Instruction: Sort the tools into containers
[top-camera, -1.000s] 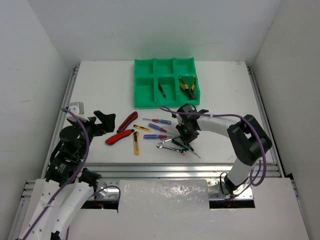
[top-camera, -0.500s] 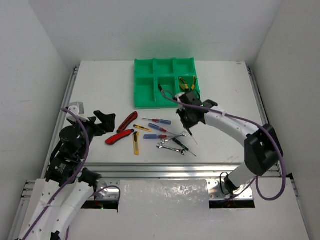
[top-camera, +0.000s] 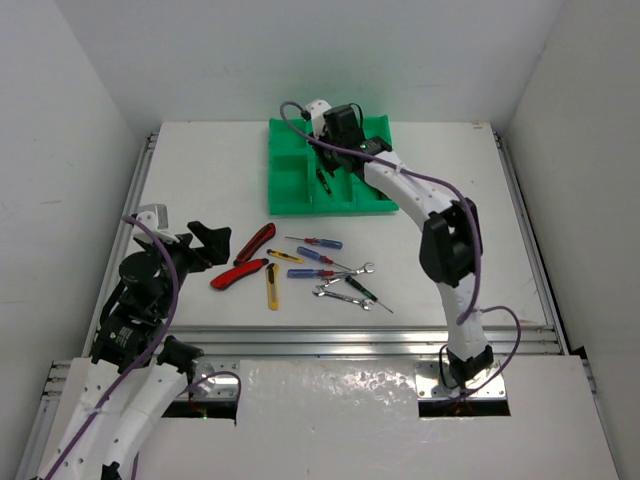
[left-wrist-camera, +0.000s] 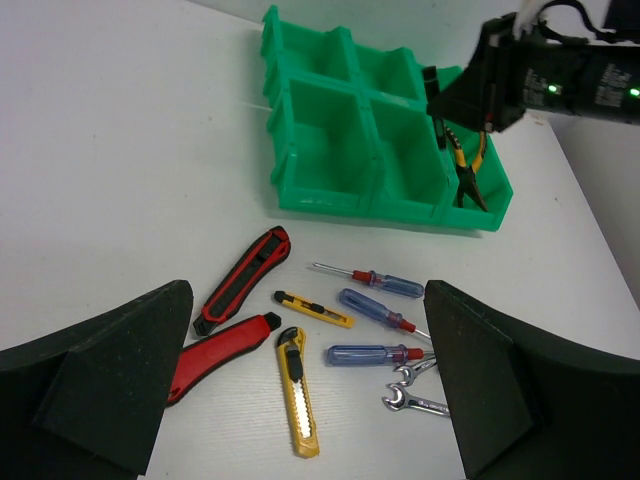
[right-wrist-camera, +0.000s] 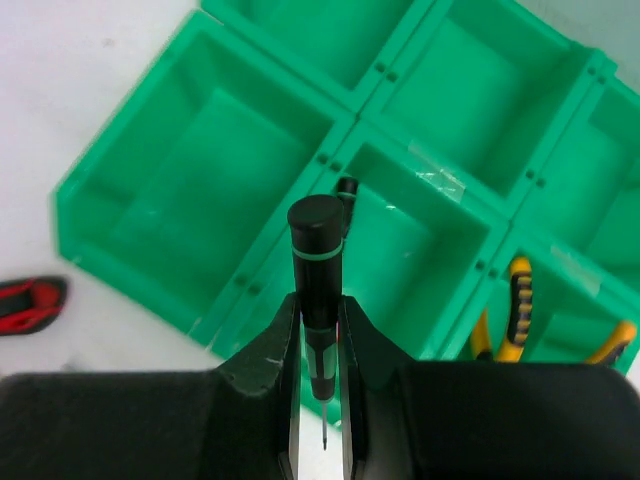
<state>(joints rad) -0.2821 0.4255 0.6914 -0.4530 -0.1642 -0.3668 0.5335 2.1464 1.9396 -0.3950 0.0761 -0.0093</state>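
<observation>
My right gripper (top-camera: 338, 128) is shut on a dark screwdriver (right-wrist-camera: 317, 250) with a green band and holds it handle-up above the green tray (top-camera: 290, 200), over the wall beside the middle front compartment. That compartment holds another dark screwdriver (top-camera: 323, 180). Yellow-handled pliers (left-wrist-camera: 465, 170) lie in the right front compartment. My left gripper (top-camera: 212, 243) is open and empty, high at the table's left, facing the loose tools: two red-black knives (top-camera: 255, 242), yellow box cutters (top-camera: 271, 287), blue screwdrivers (top-camera: 315, 256), wrenches (top-camera: 345, 293).
One more dark screwdriver (top-camera: 362, 288) lies at the right end of the tool pile. The tray's back row and left front compartment (right-wrist-camera: 200, 170) hold nothing. My right arm stretches from the near edge across the table's right half to the tray.
My right gripper has lifted the dark screwdriver out of the tool pile and carried it away from me to above the tray. The left arm has not moved.
</observation>
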